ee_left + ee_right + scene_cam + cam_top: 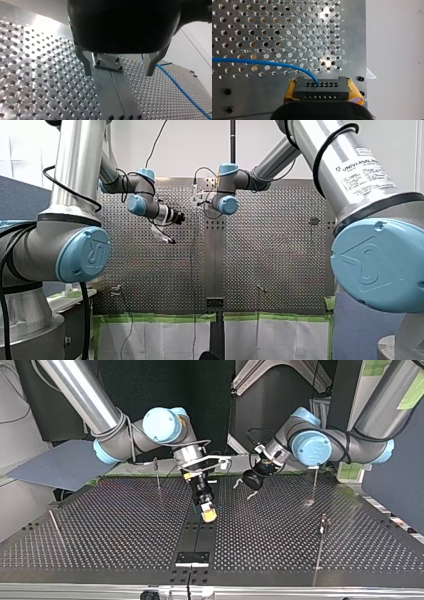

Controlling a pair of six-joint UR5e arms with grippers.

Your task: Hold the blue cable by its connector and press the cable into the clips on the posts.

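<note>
While my right gripper has the connector, I can't see cable in any clip, so the step in hand reads as routing to the first post.

Top view, left to right:
- thin post at about 10 o'clock from that gripper
- the gripper itself over mid-tabletop, aimed down toward 5 o'clock
- my left gripper at its 2 o'clock, hovering
- two more posts around 3 o'clock, well apart from both

Right side: yellow pads clamped on the connector's short ends. Left side: metal fingers spread, nothing between.

The blue cable exits the connector's holed face, which points ahead of the gripper. It then bends sideways and runs low over the tabletop. The connector's long axis lies across the pads, roughly parallel to the plate.

To do it well, I'd keep the grip square, hold light tension, bring the cable over the clip mouth and press straight in. Left could pin the slack. Clips are too small to read.
</note>
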